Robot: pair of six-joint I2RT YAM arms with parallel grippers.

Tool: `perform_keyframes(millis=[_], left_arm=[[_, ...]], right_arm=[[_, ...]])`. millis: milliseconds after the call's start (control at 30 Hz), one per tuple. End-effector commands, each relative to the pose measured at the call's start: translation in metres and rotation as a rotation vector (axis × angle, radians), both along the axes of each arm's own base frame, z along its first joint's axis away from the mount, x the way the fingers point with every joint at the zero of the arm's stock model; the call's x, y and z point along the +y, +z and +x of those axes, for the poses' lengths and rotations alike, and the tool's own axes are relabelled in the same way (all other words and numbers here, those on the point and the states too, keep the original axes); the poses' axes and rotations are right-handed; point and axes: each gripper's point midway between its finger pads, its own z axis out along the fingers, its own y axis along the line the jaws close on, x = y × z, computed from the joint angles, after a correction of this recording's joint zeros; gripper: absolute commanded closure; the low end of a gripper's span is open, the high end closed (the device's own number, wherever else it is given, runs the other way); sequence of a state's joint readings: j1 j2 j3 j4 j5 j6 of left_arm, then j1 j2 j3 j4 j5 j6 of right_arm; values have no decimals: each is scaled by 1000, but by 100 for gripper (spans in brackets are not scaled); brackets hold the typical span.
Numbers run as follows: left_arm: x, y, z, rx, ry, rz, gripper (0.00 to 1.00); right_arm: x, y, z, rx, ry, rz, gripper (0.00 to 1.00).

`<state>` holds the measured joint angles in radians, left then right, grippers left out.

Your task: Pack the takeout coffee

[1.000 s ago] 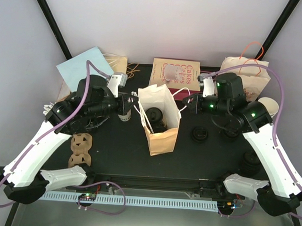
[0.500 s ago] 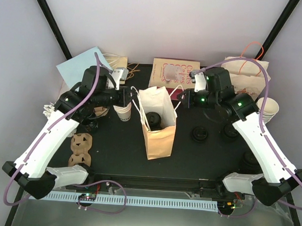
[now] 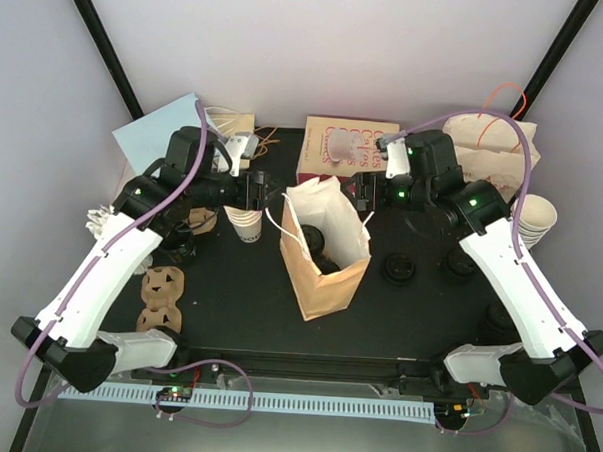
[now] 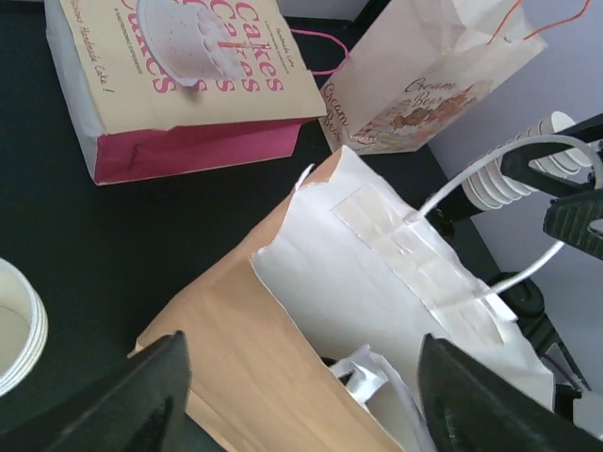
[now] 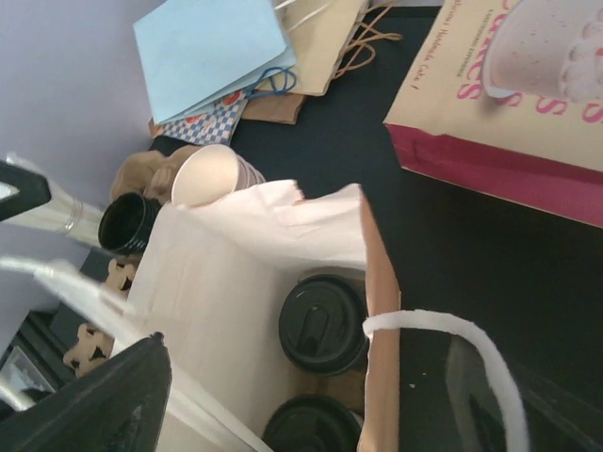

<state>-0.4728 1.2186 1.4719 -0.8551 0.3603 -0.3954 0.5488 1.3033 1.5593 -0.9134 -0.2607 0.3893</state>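
A brown paper bag [image 3: 324, 272] with a white lining stands open at mid-table. Inside it sit two cups with black lids [image 5: 323, 323], [image 5: 316, 428], the takeout coffee. My left gripper [image 3: 255, 192] hangs open just left of the bag's mouth. In its wrist view the gripper [image 4: 301, 405] spans the bag's near wall [image 4: 236, 358] and a white handle [image 4: 372, 377], gripping neither. My right gripper [image 3: 365, 194] is open at the bag's right rim. In its own view the gripper [image 5: 311, 414] looks down into the bag, a handle loop [image 5: 443, 330] lying loose between its fingers.
A pink "Cakes" bag [image 3: 347, 148] lies behind the brown bag, a blue bag [image 3: 161, 130] at back left, a cream printed bag [image 3: 490, 144] at back right. Nested cups [image 3: 244, 221] stand left, more [image 3: 537, 218] right. Pulp carriers [image 3: 161, 300] and loose lids [image 3: 398, 267] lie nearby.
Both grippers were shut on the bag's handles and have now opened, letting them go. The bag has tilted and shifted slightly right.
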Motion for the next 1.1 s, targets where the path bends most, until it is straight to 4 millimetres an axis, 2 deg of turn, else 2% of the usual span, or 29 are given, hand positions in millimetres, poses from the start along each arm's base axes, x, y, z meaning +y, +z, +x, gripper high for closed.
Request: perform_keyframes(millis=[0, 67, 233, 400, 533, 800, 1067], left_arm=[[9, 45, -13, -134, -6, -44, 25], [16, 54, -20, -167, 8, -42, 17], [44, 69, -38, -244, 84, 2, 2], [67, 65, -53, -283, 143, 56, 1], [81, 55, -64, -318, 173, 74, 1], [98, 4, -75, -415, 216, 95, 1], [128, -43, -70, -489, 393, 104, 1]], right_arm=[[-15, 26, 0, -113, -52, -9, 12], [-21, 33, -2, -152, -71, -10, 2], [-42, 55, -9, -282, -124, -13, 0], [-72, 74, -23, -428, -212, -8, 0], [-97, 73, -36, -507, -295, -4, 0], [-127, 34, -60, -623, -371, 27, 0], [-146, -21, -63, -628, -452, -15, 0]])
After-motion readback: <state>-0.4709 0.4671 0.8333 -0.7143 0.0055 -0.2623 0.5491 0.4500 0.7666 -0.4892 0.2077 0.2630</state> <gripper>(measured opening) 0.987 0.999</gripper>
